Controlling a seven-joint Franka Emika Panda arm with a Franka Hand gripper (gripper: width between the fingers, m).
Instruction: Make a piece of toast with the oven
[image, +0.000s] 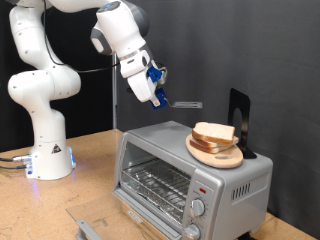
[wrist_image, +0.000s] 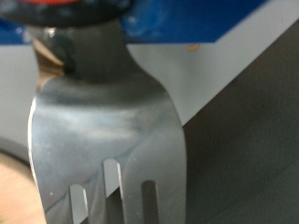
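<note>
While the white Panda arm bends over from the exterior view's left, its gripper (image: 157, 96) hangs tilted in the air above the oven (image: 190, 172). Its jaws are clamped on the handle of a slotted metal utensil (image: 183, 104), which juts towards the right; the wrist view is filled by the utensil (wrist_image: 107, 131) and its slots. Bread slices (image: 214, 135) lie stacked on a round wooden board (image: 216, 154) atop the oven, whose door hangs open over the wooden worktop (image: 95, 200).
</note>
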